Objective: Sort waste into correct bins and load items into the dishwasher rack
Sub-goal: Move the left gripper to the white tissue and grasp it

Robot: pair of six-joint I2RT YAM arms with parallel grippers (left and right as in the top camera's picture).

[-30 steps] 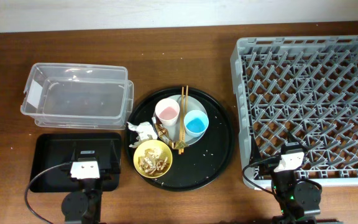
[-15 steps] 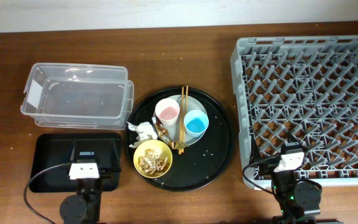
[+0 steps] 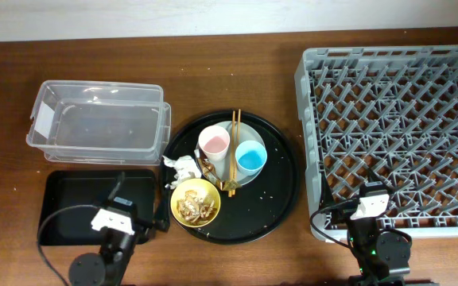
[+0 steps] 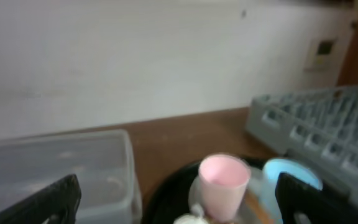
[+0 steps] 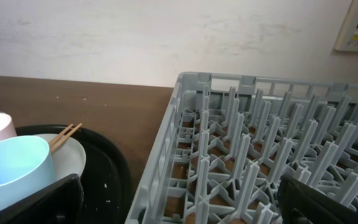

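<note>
The brown wooden table stands against a plain whitish wall. Both the left gripper and the right gripper are wide open. The pink cup is just ahead of the left one, the dishwasher rack ahead of the right. The white label on the clear tub is too small to read.

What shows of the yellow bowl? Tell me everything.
The yellow bowl is small, round and glossy, plastic by its look. It stands upright at the front-left edge of the round black tray. Tan food scraps lie inside. Crumpled white tissue lies just behind it.
</note>
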